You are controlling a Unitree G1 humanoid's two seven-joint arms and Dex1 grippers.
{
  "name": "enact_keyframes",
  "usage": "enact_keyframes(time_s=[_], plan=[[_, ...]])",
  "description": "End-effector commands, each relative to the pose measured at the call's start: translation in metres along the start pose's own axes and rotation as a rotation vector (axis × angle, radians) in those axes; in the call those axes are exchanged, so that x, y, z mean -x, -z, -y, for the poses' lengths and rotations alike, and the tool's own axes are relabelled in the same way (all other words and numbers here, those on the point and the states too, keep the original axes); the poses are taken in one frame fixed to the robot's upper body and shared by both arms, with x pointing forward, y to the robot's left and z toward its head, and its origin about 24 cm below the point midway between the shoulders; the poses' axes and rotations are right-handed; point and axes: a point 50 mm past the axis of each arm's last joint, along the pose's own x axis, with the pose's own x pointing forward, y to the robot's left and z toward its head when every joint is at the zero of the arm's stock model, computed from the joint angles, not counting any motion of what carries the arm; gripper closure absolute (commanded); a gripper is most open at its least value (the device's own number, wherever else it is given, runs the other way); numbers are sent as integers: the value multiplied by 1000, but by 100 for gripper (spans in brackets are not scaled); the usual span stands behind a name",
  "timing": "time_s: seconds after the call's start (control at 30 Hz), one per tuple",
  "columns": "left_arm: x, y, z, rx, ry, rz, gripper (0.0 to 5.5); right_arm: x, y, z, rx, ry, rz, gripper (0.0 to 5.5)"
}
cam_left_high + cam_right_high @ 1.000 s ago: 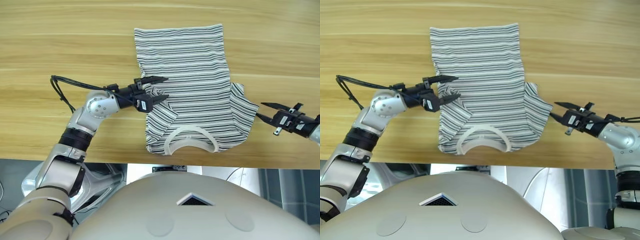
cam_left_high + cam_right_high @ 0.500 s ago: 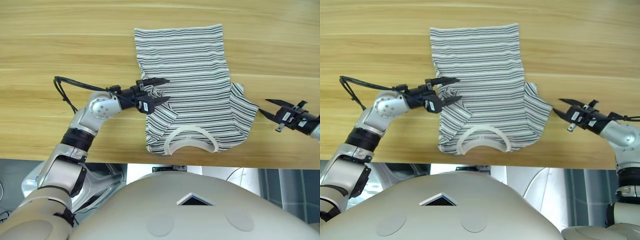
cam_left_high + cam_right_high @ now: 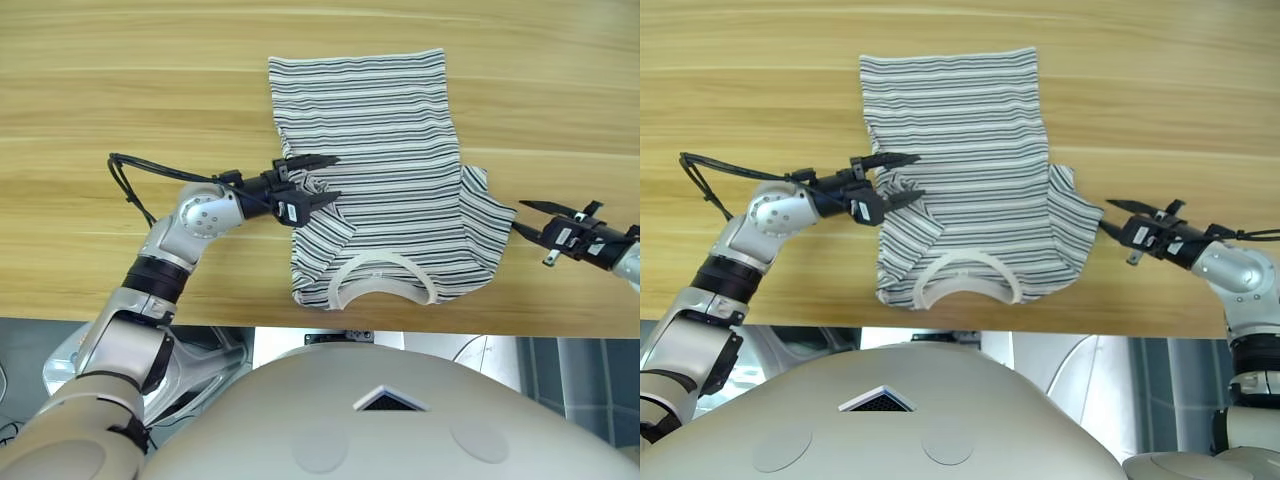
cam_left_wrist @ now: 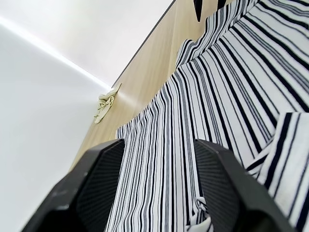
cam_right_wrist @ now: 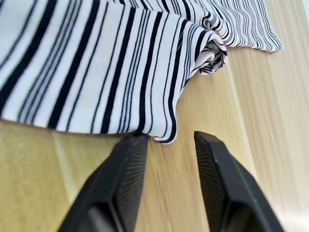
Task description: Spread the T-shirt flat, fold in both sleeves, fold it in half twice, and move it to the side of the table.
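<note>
The black-and-white striped T-shirt (image 3: pixel 380 160) lies on the wooden table (image 3: pixel 120 90), its white collar (image 3: pixel 380 272) near the front edge. Its left sleeve is turned in over the body; the right sleeve (image 3: pixel 488 222) sticks out sideways. My left gripper (image 3: pixel 336 177) hovers open over the shirt's left edge, by the bunched, folded-in sleeve, and in the left wrist view this gripper (image 4: pixel 159 145) has striped cloth below its fingers. My right gripper (image 3: pixel 517 216) is open at the right sleeve's outer hem. The right wrist view has that hem (image 5: pixel 164 135) just at the fingertips.
The table's front edge (image 3: pixel 200 322) runs close under the collar. Bare wood stretches left and right of the shirt and behind it. A small cream-coloured crumpled item (image 4: pixel 104 103) lies on the table beyond the shirt. A black cable loop (image 3: pixel 125 180) hangs off my left forearm.
My right gripper drew back to the right from the sleeve, then came in again to its hem. The left gripper edged slightly right and stayed open over the shirt.
</note>
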Motion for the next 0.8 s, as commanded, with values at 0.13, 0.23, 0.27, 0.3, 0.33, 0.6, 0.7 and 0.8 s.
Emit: enact_keyframes(time_s=[0.13, 0.23, 0.27, 0.3, 0.33, 0.6, 0.7, 0.8], plan=[[-1, 1, 1, -12, 7, -4, 279, -5, 10, -28, -55, -126, -57, 514], [-1, 1, 2, -12, 8, -6, 279, -5, 10, -28, -55, -129, -54, 545], [-1, 1, 2, -13, 8, -6, 279, -5, 10, -28, -53, -129, -53, 545], [-1, 1, 2, -13, 7, -6, 279, -5, 8, -27, -50, -126, -46, 545], [-1, 1, 2, -13, 6, -5, 279, -4, 7, -26, -46, -121, -37, 545], [-2, 2, 2, -13, 1, -6, 279, 4, -17, -11, 7, -61, 82, 545], [-2, 2, 2, -13, 1, -6, 279, 4, -29, -6, 38, -46, 124, 545], [-3, 2, 2, -13, 0, -6, 279, 3, -42, 3, 72, -25, 162, 545]])
